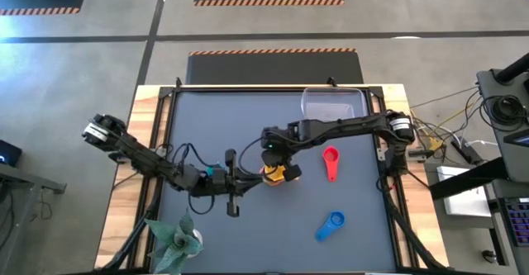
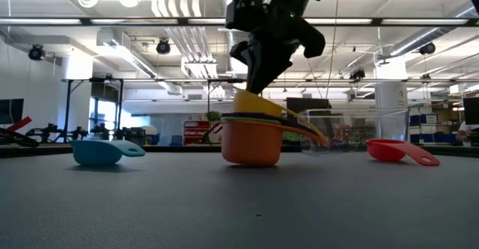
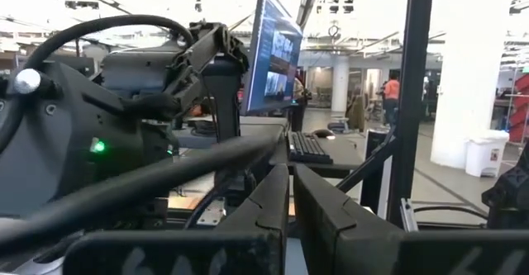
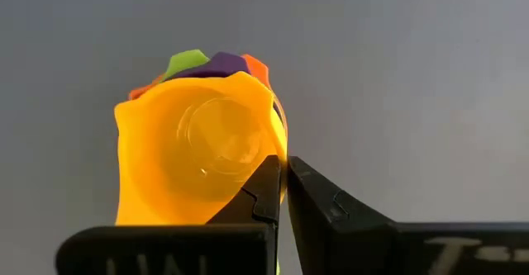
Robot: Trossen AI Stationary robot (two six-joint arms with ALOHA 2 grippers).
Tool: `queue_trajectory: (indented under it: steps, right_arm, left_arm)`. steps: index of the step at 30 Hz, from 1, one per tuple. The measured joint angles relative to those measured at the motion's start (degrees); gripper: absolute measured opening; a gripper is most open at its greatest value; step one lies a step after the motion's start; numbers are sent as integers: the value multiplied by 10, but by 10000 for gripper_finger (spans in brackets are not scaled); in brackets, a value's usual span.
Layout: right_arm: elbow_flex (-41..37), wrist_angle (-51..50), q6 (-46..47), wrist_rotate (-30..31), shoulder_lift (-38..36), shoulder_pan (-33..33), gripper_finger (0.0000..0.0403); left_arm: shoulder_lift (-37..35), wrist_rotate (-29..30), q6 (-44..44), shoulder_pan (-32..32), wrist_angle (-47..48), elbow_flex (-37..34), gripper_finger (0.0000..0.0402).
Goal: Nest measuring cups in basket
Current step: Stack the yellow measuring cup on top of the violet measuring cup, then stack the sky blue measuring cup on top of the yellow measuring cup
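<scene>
A stack of nested measuring cups [image 2: 251, 140] stands mid-table on the orange cup's base [image 1: 278, 174]. The yellow cup [image 4: 194, 147] is on top, tilted; green [image 4: 188, 60] and purple [image 4: 225, 64] rims show beneath it. A red cup [image 1: 331, 162] and a blue cup [image 1: 331, 224] lie apart on the table. The clear basket [image 1: 333, 103] sits at the far edge. My right gripper [image 4: 285, 201] is over the stack, shut on the yellow cup. My left gripper [image 1: 248, 178] waits just left of the stack, shut and holding nothing [image 3: 291, 201]. My right gripper pinches the yellow cup's wall at the rim [image 4: 283, 163], one finger inside the bowl [image 4: 263, 194] and one outside [image 4: 318, 205]. It comes from above, pointing down [image 2: 254, 84]. The cup sits tilted in the stack, its handle [image 2: 310, 133] sticking out sideways.
A small potted plant [image 1: 178, 240] stands at the near left corner. Cables and equipment lie beyond the table's right edge [image 1: 446, 147]. Open mat shows between the stack and the basket and along the near edge.
</scene>
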State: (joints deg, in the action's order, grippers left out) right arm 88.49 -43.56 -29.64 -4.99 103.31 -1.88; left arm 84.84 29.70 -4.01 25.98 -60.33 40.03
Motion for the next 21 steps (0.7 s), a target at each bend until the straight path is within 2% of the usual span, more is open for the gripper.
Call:
queue_trajectory:
  steps: [12, 16, 21]
  right_arm:
    - [0, 4, 5, -10, -1, -6, 16]
    - [0, 6, 7, -10, -1, -7, 55]
    - [0, 8, 20, 15, -1, -8, 132]
  left_arm:
    - [-2, 3, -10, 0, 3, 0, 3]
    - [-2, 3, -10, 0, 4, 0, 3]
    - [-2, 3, -10, 0, 6, 0, 3]
